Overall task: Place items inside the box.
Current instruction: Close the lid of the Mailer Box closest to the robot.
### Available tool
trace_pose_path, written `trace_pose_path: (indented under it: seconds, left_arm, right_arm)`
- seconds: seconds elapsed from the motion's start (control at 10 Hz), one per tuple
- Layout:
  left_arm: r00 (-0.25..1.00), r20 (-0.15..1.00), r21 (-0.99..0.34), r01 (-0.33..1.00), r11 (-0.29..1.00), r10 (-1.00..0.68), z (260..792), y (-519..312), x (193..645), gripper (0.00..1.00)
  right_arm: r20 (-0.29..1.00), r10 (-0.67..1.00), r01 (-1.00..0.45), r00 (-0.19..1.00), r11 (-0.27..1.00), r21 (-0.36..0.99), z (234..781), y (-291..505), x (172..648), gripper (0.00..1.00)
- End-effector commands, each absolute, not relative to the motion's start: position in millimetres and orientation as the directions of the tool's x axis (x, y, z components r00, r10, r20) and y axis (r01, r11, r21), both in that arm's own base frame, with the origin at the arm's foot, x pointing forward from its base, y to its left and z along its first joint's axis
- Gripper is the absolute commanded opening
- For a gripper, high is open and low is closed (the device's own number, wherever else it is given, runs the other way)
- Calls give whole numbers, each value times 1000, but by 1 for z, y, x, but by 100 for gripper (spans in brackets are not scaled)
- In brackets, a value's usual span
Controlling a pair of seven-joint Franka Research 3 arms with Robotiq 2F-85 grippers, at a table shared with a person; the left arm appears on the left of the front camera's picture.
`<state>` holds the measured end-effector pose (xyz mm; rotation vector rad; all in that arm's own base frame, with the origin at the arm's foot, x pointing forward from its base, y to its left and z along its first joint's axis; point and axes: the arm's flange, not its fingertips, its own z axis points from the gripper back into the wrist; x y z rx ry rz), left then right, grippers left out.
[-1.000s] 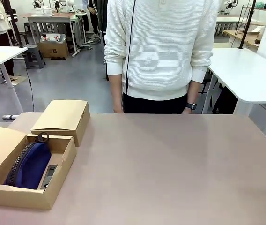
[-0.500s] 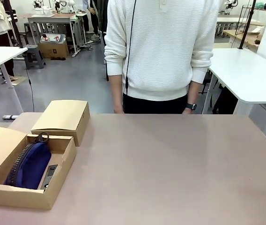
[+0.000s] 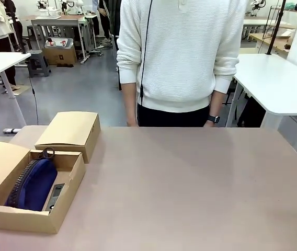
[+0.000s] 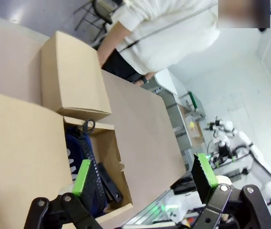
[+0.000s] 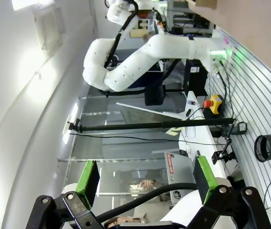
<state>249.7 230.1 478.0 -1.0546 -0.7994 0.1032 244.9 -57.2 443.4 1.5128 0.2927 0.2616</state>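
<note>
**Q.** What does the step in hand call for?

**A.** Judged from the layout, the packing looks nearly or wholly finished: the open box (image 3: 67,180) at lower left of the front view already holds the navy pouch (image 3: 33,184), with a small dark item (image 3: 56,192), too small to identify, lying beside it against the right wall. No loose item lies on the table (image 3: 190,183). A good move now is to wait well above the table until the person (image 3: 180,57), standing at the far edge at top centre, offers something. Any later approach should come straight down over the box, clear of the closed box (image 3: 71,132) just behind it.

**Q.** Where do the task's things lie relative to the grippers?

**A.** In the left wrist view the left gripper (image 4: 145,174) stands with jaws spread and nothing between them, raised above the box (image 4: 107,157); the pouch (image 4: 78,160) sits at lower left, just past its left finger. The right gripper (image 5: 145,179), jaws likewise wide and empty, points away toward the room.
</note>
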Motion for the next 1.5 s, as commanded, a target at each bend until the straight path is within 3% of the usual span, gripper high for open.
trace_pose_path:
  seconds: [0.0, 0.3, 0.4, 0.5, 0.7, 0.8, 0.9, 1.0, 1.4]
  left_arm:
    - [577, 805, -564, 673, 479, 138, 487, 248, 262, 100]
    - [406, 910, -375, 713, 592, 88, 522, 241, 296, 100]
    - [327, 928, -358, 657, 664, 177, 540, 229, 315, 100]
    - [485, 873, -425, 700, 574, 54, 522, 235, 284, 100]
    - [413, 906, -379, 697, 609, 91, 536, 235, 301, 100]
    - [368, 928, -270, 781, 563, -65, 530, 224, 305, 100]
    - [61, 884, 79, 957, 278, -464, 520, 227, 317, 100]
    - [-158, 838, 217, 975, 52, -523, 497, 234, 322, 100]
    - [-296, 639, 407, 913, -14, -710, 475, 255, 322, 100]
  right_arm:
    - [-39, 339, 32, 940, 27, 999, 449, -54, 246, 100]
    - [-39, 339, 32, 940, 27, 999, 449, -54, 246, 100]
    - [-39, 339, 32, 940, 27, 999, 449, -54, 246, 100]
    - [-39, 339, 32, 940, 27, 999, 449, -54, 246, 100]
    - [-39, 339, 32, 940, 27, 999, 449, -54, 246, 100]
    - [-39, 339, 32, 940, 27, 999, 449, -54, 246, 100]
    - [-39, 339, 32, 940, 27, 999, 449, -54, 246, 100]
    - [-39, 339, 32, 940, 27, 999, 449, -54, 246, 100]
    - [-39, 339, 32, 940, 27, 999, 449, -54, 246, 100]
